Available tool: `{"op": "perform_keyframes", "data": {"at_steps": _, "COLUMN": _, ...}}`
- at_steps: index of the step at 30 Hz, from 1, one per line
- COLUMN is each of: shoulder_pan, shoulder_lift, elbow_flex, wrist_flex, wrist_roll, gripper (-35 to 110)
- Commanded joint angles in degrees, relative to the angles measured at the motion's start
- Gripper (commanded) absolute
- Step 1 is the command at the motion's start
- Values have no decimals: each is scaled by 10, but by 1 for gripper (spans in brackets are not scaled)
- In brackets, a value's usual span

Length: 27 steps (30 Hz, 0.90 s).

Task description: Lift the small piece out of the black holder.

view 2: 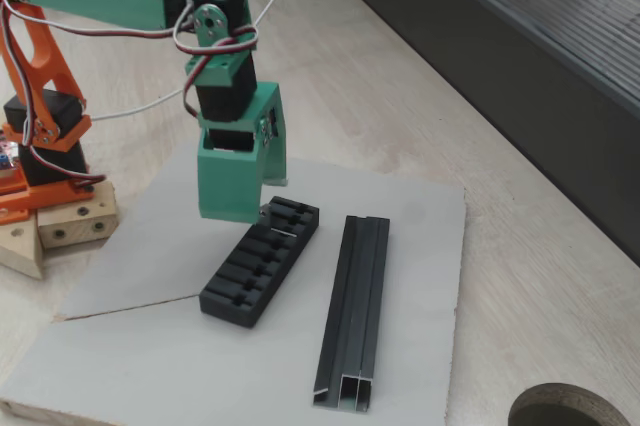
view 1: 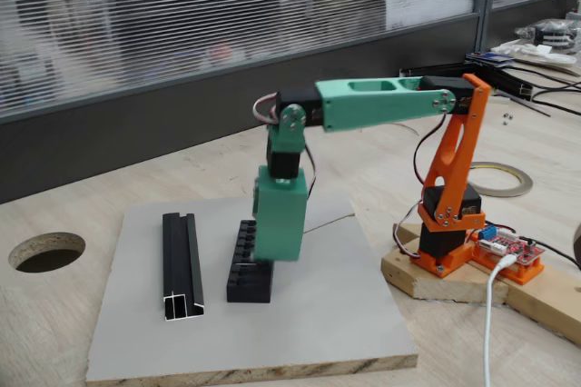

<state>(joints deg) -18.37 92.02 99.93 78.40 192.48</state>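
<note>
Green two-finger jaws point(view 2: 262, 208) (open, though how wide cannot be told) hang at the far end of the ribbed black rectangular holder point(view 2: 258, 264), where a tiny silver-grey metal piece point(view 2: 287, 232) sits; a straight, slow lift looks safest.

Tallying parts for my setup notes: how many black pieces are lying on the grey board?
2. The ribbed black holder lies mid-board under the gripper; the longer black channel profile lies beside it, apart. The gripper may hide more.
</note>
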Motion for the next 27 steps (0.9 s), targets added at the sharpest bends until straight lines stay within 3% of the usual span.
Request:
{"op": "perform_keyframes", "data": {"at_steps": 1, "shoulder_pan": -5, "shoulder_lift": -19, "elbow_flex": 0, "wrist_flex": 1, "wrist_roll": 25, "gripper": 66}}
{"op": "perform_keyframes", "data": {"at_steps": 27, "shoulder_pan": -3, "shoulder_lift": -30, "elbow_flex": 4, "wrist_flex": -1, "wrist_roll": 25, "gripper": 66}}
